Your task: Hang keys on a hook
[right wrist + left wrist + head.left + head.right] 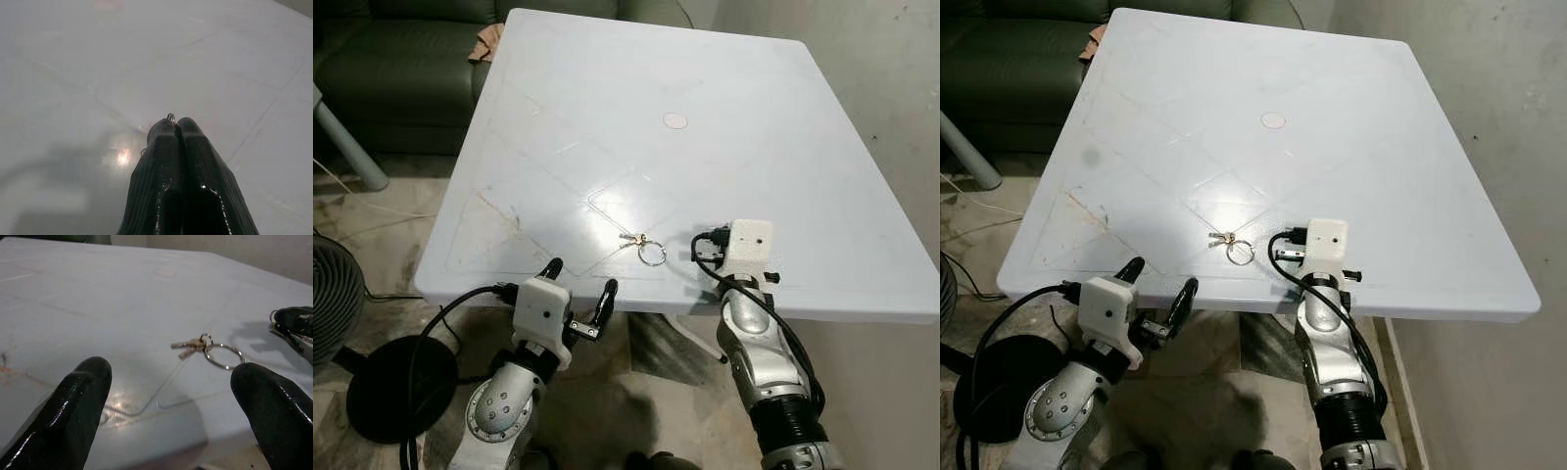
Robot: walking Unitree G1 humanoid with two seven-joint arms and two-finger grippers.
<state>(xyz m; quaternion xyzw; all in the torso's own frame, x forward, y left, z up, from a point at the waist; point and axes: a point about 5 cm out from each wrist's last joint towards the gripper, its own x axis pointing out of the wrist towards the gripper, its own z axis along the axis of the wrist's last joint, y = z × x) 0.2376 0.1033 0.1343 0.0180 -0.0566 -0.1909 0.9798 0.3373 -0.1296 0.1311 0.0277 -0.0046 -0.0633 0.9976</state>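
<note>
Head view: keys (pixel 644 245) lie on the white bench (pixel 754 147) near its front edge. Left gripper (pixel 578 284) is spread before that edge; right gripper (pixel 705 245) sits beside the keys.

Left wrist: released fingers (pixel 73 406) frame the keys, likely lining up.

Right wrist: fingers (pixel 166 161) clenched together, a bit of a small ring peeking past their tips, pinched between them.

The right gripper's (pixel 175 128) pressed-together fingertips are covering most of a small ring (pixel 171 117), with just a sliver of ring peeking out past them. The keys (pixel 629 238) are lying too small to count their teeth or number. The white table's (pixel 822 176) near right corner is being cut off. A dark round object (pixel 386 387) on the near-left floor is running off the edge.
</note>
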